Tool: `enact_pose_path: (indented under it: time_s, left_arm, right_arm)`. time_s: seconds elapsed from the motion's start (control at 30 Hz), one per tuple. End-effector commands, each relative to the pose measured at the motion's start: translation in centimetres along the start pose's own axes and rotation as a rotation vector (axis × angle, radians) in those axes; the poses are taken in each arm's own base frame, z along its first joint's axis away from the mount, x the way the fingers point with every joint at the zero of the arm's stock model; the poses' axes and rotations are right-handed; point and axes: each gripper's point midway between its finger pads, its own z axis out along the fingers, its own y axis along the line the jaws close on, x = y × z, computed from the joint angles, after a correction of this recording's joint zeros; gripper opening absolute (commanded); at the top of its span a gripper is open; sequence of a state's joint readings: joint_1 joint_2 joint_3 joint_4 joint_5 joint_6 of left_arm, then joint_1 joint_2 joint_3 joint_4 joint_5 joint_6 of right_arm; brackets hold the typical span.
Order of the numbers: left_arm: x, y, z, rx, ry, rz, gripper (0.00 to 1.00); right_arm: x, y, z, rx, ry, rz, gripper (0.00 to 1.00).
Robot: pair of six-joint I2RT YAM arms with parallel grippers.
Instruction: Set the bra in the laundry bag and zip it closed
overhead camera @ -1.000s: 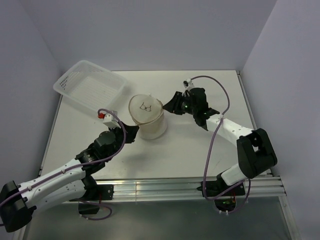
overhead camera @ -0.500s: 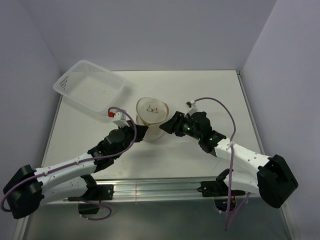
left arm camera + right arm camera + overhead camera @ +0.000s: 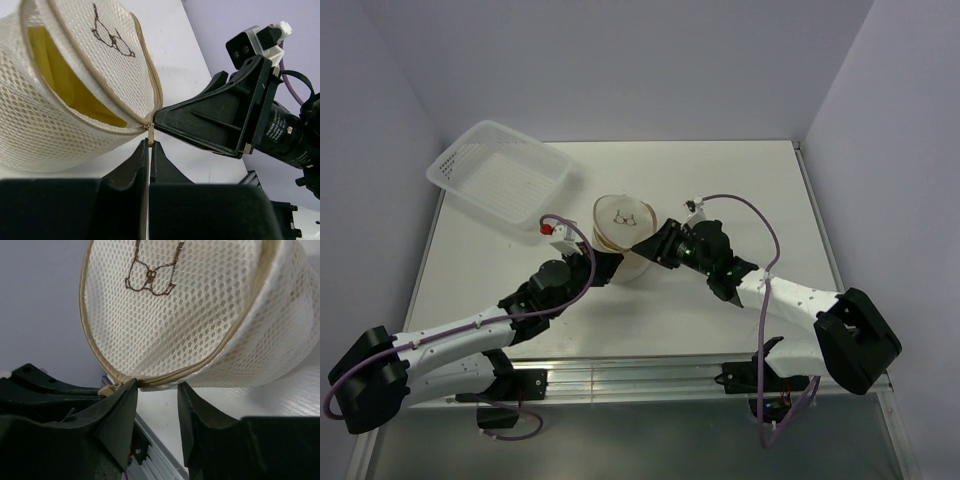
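Tools, two. Left tool (image 3: pixel 150 146) clamped narrow on tan zipper pull (image 3: pixel 150 134) of laundry bag (image 3: pixel 60 125). Right tool (image 3: pixel 156 390) narrowly parted, tips at the bag's zipped rim just beside that pull; cannot tell any grip. One laundry bag, standing on counter (image 3: pixel 750 190) between both tools, lid (image 3: pixel 100 45) partly unzipped. Holds one yellow bra (image 3: pixel 60 80), visible through the gap. One white perforated basket (image 3: pixel 500 180), far left corner of counter.

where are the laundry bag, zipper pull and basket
laundry bag (image 3: pixel 623 214), top external view, on its round lid
zipper pull (image 3: pixel 149 136), left wrist view, on the tan tab
basket (image 3: pixel 505 185), top external view, on its bare floor
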State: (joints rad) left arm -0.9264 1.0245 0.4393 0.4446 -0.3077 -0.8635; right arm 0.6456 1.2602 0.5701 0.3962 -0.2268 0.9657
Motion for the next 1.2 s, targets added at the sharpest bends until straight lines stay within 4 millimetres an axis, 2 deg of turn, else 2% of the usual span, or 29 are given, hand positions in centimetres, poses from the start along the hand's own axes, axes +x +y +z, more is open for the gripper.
enact_pose_path:
  time_s: [0.0, 0.03, 0.07, 0.13, 0.17, 0.2, 0.3, 0.33, 0.43, 0.57, 0.6, 0.7, 0.8, 0.83, 0.87, 0.93, 0.97, 1.0, 1.03, 1.1, 1.17]
  left_arm:
    - [-0.5, -1.8, -0.2, 0.075, -0.012, -0.033, 0.00]
    - [-0.3, -1.6, -0.2, 0.071, -0.008, -0.029, 0.00]
    - [-0.3, -1.5, -0.2, 0.063, -0.008, -0.028, 0.00]
    - [-0.4, -1.2, -0.2, 0.051, -0.011, -0.016, 0.00]
    - [-0.4, -1.1, -0.2, 0.044, -0.014, -0.013, 0.00]
    - [-0.5, -0.8, -0.3, 0.034, -0.019, -0.002, 0.00]
    - [-0.8, -0.3, -0.5, 0.009, -0.030, 0.022, 0.00]
    - [-1.1, -0.2, -0.7, 0.004, -0.038, 0.028, 0.00]
    - [-1.7, 1.0, -1.4, -0.047, -0.059, 0.061, 0.00]
    - [-2.4, 2.8, -2.6, -0.116, -0.093, 0.100, 0.00]
    - [-2.4, 3.2, -2.8, -0.130, -0.094, 0.114, 0.00]
    - [-2.8, 3.9, -3.5, -0.157, -0.104, 0.128, 0.00]
    - [-2.8, 3.5, -3.7, -0.135, -0.096, 0.128, 0.00]
    - [-2.6, 3.2, -3.6, -0.121, -0.086, 0.129, 0.00]
    - [-2.7, 2.6, -3.4, -0.102, -0.088, 0.121, 0.00]
    - [-2.3, 2.3, -2.8, -0.093, -0.069, 0.115, 0.00]
    - [-2.2, 1.5, -2.5, -0.071, -0.061, 0.097, 0.00]
    - [-2.7, 0.5, -2.2, -0.037, -0.076, 0.081, 0.00]
    - [-2.2, 0.4, -1.6, -0.032, -0.062, 0.081, 0.00]
    - [-2.4, -0.9, -0.7, -0.008, -0.058, 0.061, 0.00]
    - [-2.6, -1.7, -0.2, 0.015, -0.060, 0.052, 0.00]
  right_arm:
    - [-2.2, 3.2, 0.3, -0.086, -0.070, -0.010, 0.42]
    - [-2.3, 3.4, 0.3, -0.087, -0.075, -0.014, 0.37]
    - [-2.4, 3.2, 0.4, -0.077, -0.082, -0.020, 0.27]
    - [-2.7, 3.0, 0.5, -0.064, -0.094, -0.032, 0.18]
    - [-2.9, 2.7, 0.5, -0.053, -0.106, -0.037, 0.06]
    - [-2.9, 2.6, 0.6, -0.049, -0.105, -0.041, 0.01]
    - [-3.4, 1.5, 1.1, -0.021, -0.110, -0.066, 0.00]
    - [-4.2, 0.8, 1.4, -0.009, -0.108, -0.058, 0.00]
    - [-5.3, 0.0, 1.4, -0.014, -0.107, -0.072, 0.00]
    - [-9.0, -2.5, 1.1, 0.067, -0.164, -0.131, 0.00]
    - [-9.2, -2.8, 1.3, 0.074, -0.158, -0.143, 0.00]
    - [-10.1, -3.8, 2.3, 0.095, -0.107, -0.199, 0.00]
    - [-11.2, -3.8, 3.7, 0.117, -0.071, -0.243, 0.00]
    - [-11.1, -4.1, 4.0, 0.125, -0.063, -0.242, 0.05]
    - [-11.3, -3.9, 4.0, 0.125, -0.063, -0.237, 0.14]
    - [-11.1, -3.2, 3.6, 0.116, -0.059, -0.224, 0.39]
    - [-11.0, -3.0, 3.3, 0.122, -0.065, -0.218, 0.61]
    - [-9.7, -3.1, 3.1, 0.127, -0.050, -0.215, 0.68]
    - [-9.5, -2.1, 2.3, 0.109, -0.068, -0.224, 0.72]
    - [-8.0, -1.8, 0.9, 0.101, -0.080, -0.207, 0.73]
    - [-5.7, -0.6, 0.3, 0.054, -0.060, -0.177, 0.73]
